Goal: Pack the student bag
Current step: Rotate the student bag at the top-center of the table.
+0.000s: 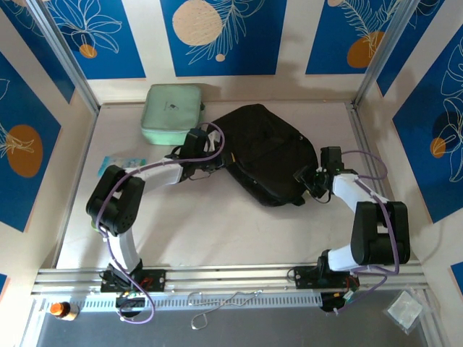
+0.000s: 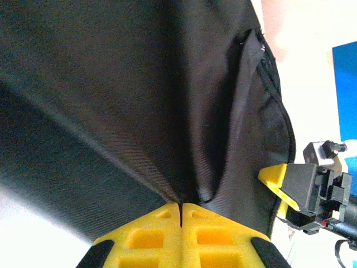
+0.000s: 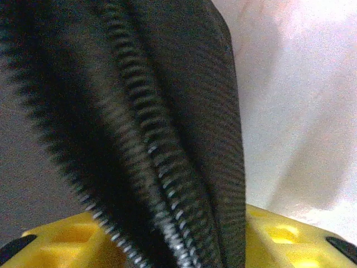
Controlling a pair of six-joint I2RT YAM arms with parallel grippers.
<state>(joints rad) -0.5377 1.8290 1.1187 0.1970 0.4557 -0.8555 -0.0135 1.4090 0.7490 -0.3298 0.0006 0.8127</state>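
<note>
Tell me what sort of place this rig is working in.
Probably a lab test booth, not a real classroom: aluminium frame posts, blue printed wall panels, and a white table edged by a mounting rail.

A large black fabric backpack (image 1: 264, 155) lies on the pale flat worktop (image 1: 217, 224), right of centre and toward the back. Behind it and to its left, just beside its far corner, rests a pale mint green square zip case (image 1: 172, 113). A small light blue flat packet (image 1: 119, 165) lies well to the left, near the worktop's left edge. The left end effector (image 1: 211, 163) pinches a fold at the backpack's left side (its fingers (image 2: 145, 237) meet on the fabric), and the right end effector (image 1: 307, 181) is open around the near right edge.
</note>
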